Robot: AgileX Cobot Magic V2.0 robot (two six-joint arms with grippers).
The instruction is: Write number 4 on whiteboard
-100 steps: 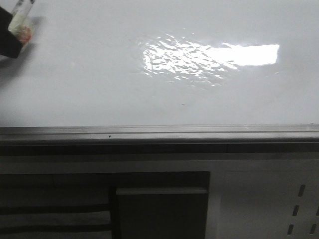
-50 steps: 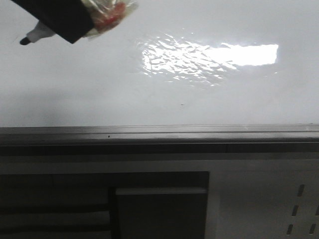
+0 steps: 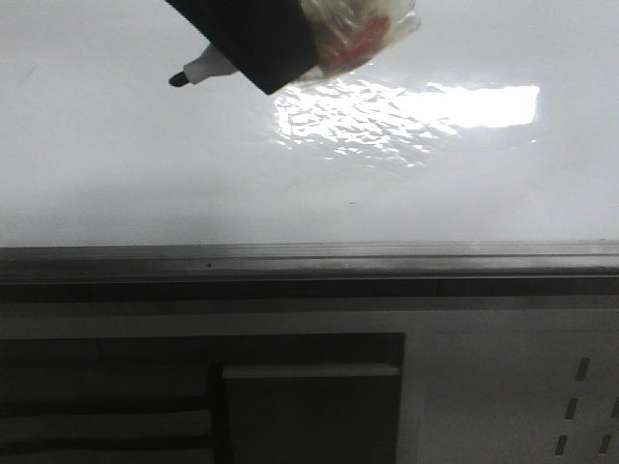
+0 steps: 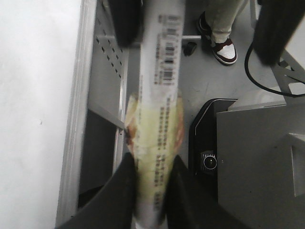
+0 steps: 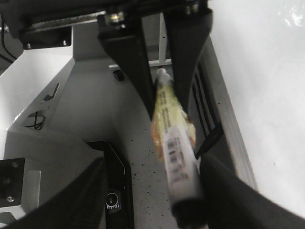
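Observation:
The whiteboard fills the upper half of the front view, and no number 4 shows on it. A white marker with a black tip hangs over its top part, pointing left, with clear tape and a red patch behind. A dark gripper finger crosses the marker; I cannot tell whose it is. My left gripper is shut on the marker at its taped end. My right gripper is open, and the marker's black end lies between its fingers, close to one of them.
A grey metal rail runs along the board's lower edge. Below it stand a white perforated panel and a dark opening. A person's shoe and a black cable are on the floor.
The marker and the dark finger have moved right along the top of the board, from its far left edge to left of the bright reflection. The black tip has come into view.

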